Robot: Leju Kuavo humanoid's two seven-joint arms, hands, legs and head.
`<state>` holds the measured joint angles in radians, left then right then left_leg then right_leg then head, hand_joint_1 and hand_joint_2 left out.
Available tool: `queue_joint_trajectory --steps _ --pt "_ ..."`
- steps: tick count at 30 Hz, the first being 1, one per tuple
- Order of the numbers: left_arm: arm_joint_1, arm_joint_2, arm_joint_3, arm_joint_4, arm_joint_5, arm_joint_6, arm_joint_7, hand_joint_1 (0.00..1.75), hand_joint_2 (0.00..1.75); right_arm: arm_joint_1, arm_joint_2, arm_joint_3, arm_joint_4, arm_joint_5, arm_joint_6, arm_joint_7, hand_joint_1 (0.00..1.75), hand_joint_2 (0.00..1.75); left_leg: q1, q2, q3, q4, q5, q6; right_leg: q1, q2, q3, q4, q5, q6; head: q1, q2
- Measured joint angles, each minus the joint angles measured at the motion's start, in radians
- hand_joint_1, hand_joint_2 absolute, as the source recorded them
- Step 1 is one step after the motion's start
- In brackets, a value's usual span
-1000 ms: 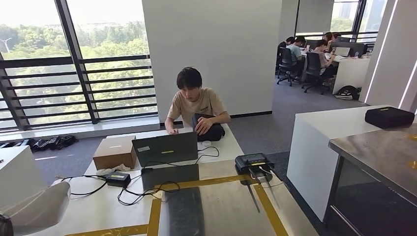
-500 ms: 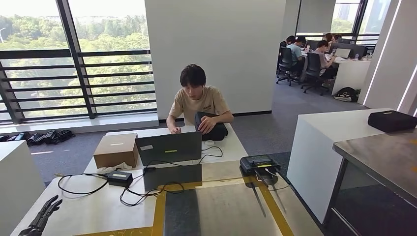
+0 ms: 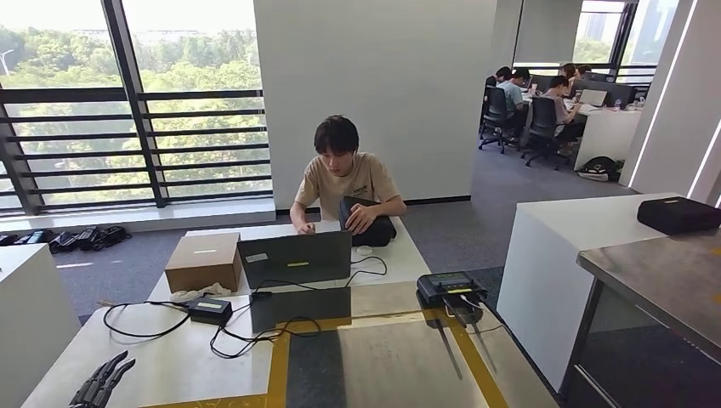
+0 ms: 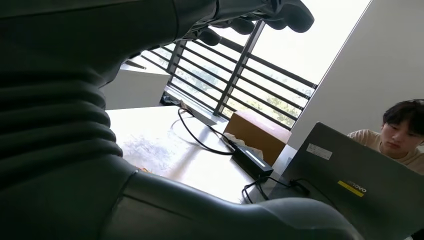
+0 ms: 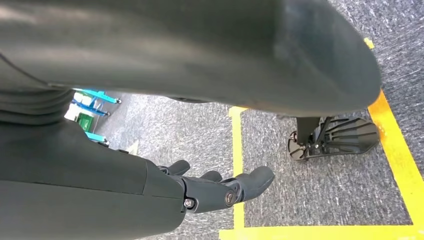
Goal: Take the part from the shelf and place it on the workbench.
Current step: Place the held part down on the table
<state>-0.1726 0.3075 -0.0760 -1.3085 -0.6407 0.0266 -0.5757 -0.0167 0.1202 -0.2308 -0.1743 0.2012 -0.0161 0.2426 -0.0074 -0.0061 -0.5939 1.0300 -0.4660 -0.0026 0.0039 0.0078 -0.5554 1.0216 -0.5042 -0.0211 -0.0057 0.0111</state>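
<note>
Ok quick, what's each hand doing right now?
Left hand: open, holding nothing, above the workbench.
Right hand: open, holding nothing.

pale table top [image 3: 170,357] crossed by yellow tape stripes [image 3: 276,374], plain brown cardboard box [image 3: 202,262], dark grey open laptop [image 3: 294,259], black cables [image 3: 144,327], beige t-shirt [image 3: 353,183], dark fingers of left hand [image 3: 100,384], speckled grey carpet [image 5: 325,190]

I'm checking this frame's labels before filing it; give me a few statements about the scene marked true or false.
1. The left hand holds a part. False: its fingers are apart and hold nothing.
2. A cardboard box sits beside the laptop. True.
3. The laptop is closed flat. False: its lid stands open before a seated person.
4. The right hand hangs over carpet with yellow tape. True.
</note>
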Motion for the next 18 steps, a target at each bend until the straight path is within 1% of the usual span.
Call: queue_joint_trajectory --steps 7,9,11,12,13,14,15,16,17,18 --pt "0.016 0.0 0.0 -0.04 0.001 0.025 -0.005 0.0 0.0 0.0 0.0 0.0 0.0 0.005 0.0 0.0 0.0 0.0 -0.005 0.0 0.001 0.001 -0.004 0.006 -0.003 0.0 0.002 -0.001 -0.002 0.01 0.0 0.0" --pt "0.016 0.0 0.0 -0.046 -0.001 0.03 -0.005 0.0 0.0 0.0 0.0 0.0 0.0 0.005 0.0 0.0 0.0 0.0 -0.007 0.0 0.001 0.001 -0.005 0.01 -0.005 0.0 0.002 -0.002 -0.002 0.014 0.0 0.0" --pt "0.016 0.0 -0.001 -0.051 -0.004 0.035 -0.005 0.0 0.0 -0.001 0.0 0.0 0.0 0.005 0.0 0.0 0.0 0.0 -0.002 0.001 0.007 -0.009 0.001 0.017 -0.004 0.0 0.003 0.002 -0.007 0.02 0.0 0.0" --pt "0.016 0.0 -0.001 -0.053 -0.006 0.037 -0.005 0.0 0.0 -0.001 0.0 0.0 0.0 0.005 0.0 0.0 0.0 0.0 0.002 0.002 0.011 -0.016 0.005 0.021 -0.003 -0.001 -0.001 0.016 -0.019 0.025 0.001 0.0" --pt "0.016 0.0 -0.001 -0.055 -0.007 0.039 -0.005 0.0 0.0 -0.002 0.0 0.0 0.0 0.005 0.0 0.0 0.0 0.0 0.006 0.004 0.015 -0.022 0.009 0.025 -0.003 -0.001 -0.014 0.048 -0.041 0.029 0.001 0.0" --pt "0.016 -0.001 -0.002 -0.056 -0.009 0.041 -0.005 0.0 0.0 -0.002 -0.001 0.0 0.0 0.005 0.0 0.0 0.0 0.0 0.007 0.005 0.017 -0.024 0.011 0.026 -0.006 -0.001 -0.038 0.098 -0.07 0.033 0.002 0.0" --pt "0.017 -0.002 -0.004 -0.056 -0.011 0.042 -0.004 0.0 0.0 -0.002 -0.001 0.0 0.0 0.005 0.0 0.0 0.0 0.0 0.008 0.006 0.016 -0.024 0.012 0.027 -0.009 -0.002 -0.068 0.16 -0.102 0.037 0.004 0.0" --pt "0.017 -0.003 -0.007 -0.056 -0.014 0.044 -0.004 0.0 0.0 -0.002 -0.001 0.0 0.0 0.005 0.0 0.0 0.0 0.0 0.009 0.006 0.015 -0.024 0.012 0.027 -0.012 -0.002 -0.097 0.218 -0.124 0.039 0.004 0.0" --pt "0.018 -0.004 -0.01 -0.056 -0.017 0.045 -0.003 0.0 0.0 -0.001 -0.001 0.0 0.0 0.005 0.0 0.0 0.0 0.0 0.01 0.007 0.013 -0.022 0.012 0.026 -0.015 -0.002 -0.115 0.252 -0.128 0.042 0.005 0.0" --pt "0.019 -0.005 -0.013 -0.056 -0.019 0.047 -0.002 0.0 0.0 0.0 -0.001 0.0 0.0 0.005 -0.001 0.001 0.0 0.0 0.012 0.007 0.012 -0.02 0.011 0.025 -0.017 -0.002 -0.115 0.251 -0.112 0.043 0.005 0.0"
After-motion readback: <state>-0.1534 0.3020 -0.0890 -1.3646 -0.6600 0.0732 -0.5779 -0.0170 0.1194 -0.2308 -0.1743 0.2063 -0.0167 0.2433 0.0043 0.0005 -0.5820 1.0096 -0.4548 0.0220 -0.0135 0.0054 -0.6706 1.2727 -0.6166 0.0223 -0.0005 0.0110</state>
